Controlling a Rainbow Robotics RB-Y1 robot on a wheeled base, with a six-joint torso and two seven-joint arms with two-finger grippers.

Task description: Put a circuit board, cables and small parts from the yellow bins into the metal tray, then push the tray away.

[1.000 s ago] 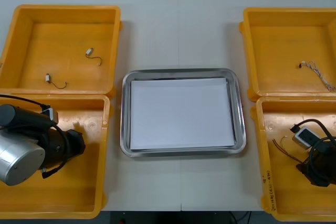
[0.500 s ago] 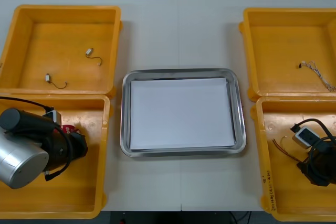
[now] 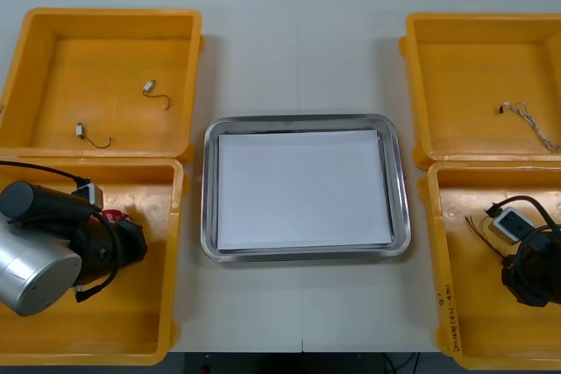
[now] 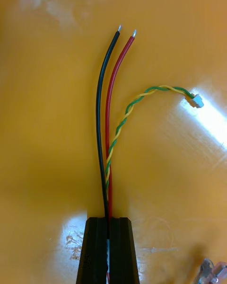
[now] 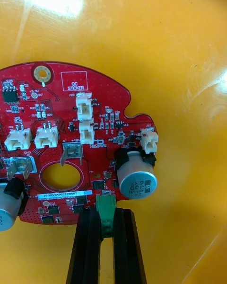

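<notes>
**Both grippers down in the near bins, each with a load in its grip**

On my front view the metal tray [image 3: 302, 120] sits at mid-frame, white inside, between the four yellow bins. The table strip on each side between it and the bins is bare. The upper-left bin [image 3: 105, 15] holds two small metal parts [image 3: 149, 87] with thin wire tails, lying well apart. The upper-right bin [image 3: 482, 19] holds one thin pale cable [image 3: 530, 120] near its right side.

The left gripper [image 5: 107, 213] is inside the lower-left bin [image 3: 173, 216], its arm coming in from the frame's left edge. Its fingers [image 5: 87, 236] stand a narrow way apart, clamped on a green part [image 5: 106, 202] at the rim of the round red circuit board [image 5: 71, 123]. The board stretches away beyond the fingertips over the bin floor. I cannot tell whether it is raised or resting. The bin's right wall stands between this board and the tray.

The right gripper [image 4: 109, 220] is in the lower-right bin [image 3: 438, 243]. Its fingers are pressed almost together, pinching a black cable [image 4: 101, 99], a red cable [image 4: 113, 85] and a green and yellow twisted cable [image 4: 142, 97]. All three run out from the fingertips over the bin floor. The twisted one curls off to a small white connector [image 4: 196, 102]. A shiny small part [image 4: 210, 270] lies just beside the fingers.
</notes>
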